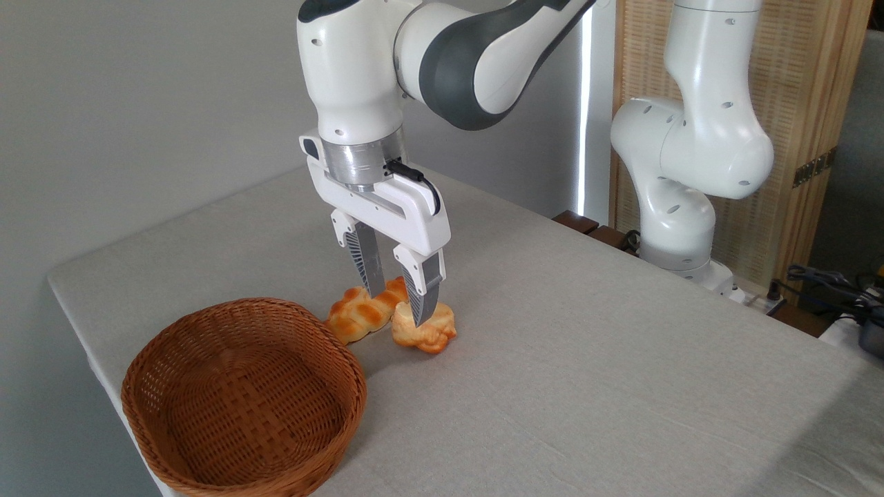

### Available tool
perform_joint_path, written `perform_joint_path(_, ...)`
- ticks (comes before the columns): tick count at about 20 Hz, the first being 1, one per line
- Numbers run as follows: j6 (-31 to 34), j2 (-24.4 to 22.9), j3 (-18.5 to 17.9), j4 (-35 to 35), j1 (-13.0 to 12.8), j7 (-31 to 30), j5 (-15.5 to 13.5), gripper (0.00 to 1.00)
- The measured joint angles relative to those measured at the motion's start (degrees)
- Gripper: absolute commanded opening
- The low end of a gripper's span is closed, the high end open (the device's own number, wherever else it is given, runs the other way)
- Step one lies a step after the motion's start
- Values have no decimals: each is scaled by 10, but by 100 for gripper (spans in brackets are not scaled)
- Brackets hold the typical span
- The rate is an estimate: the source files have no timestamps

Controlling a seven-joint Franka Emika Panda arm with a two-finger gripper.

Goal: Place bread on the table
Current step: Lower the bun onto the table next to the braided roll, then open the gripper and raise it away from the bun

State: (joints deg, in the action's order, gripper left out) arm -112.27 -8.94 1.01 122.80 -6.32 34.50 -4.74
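The bun sits on the table, just right of the braided loaf and touching it or very nearly so. Pale top, darker orange-brown base, lumpy all round. It looks light and a bit springy, the sort of thing that gives under a squeeze rather than cracks, so I'd judge breakage no worry. The worry is shape: those knobbly sides offer no flat faces, and a pinch off-centre could roll it out. The best hold, I'd say, is straight down across the widest part of the middle, fingers biting into the soft flanks, not on the glazed-looking base.

Over it hangs the gripper, fingers spread apart and clamping nothing. The right finger stands in front of the bun's top; whether it touches the crust I cannot tell. The left finger crosses in front of the loaf.

With the bun resting on the cloth and the fingers parted, the task looks done or all but done; what's left, I'd guess, is a clean lift away without nudging it.

Near and left, the basket stands empty, its rim close to the loaf.
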Motion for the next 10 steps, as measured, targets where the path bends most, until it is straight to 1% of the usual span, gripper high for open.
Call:
perform_joint_path(5,-8,0,1,-5,0,0,0,100)
perform_joint_path(10,-14,-2,2,-78,0,0,0,100)
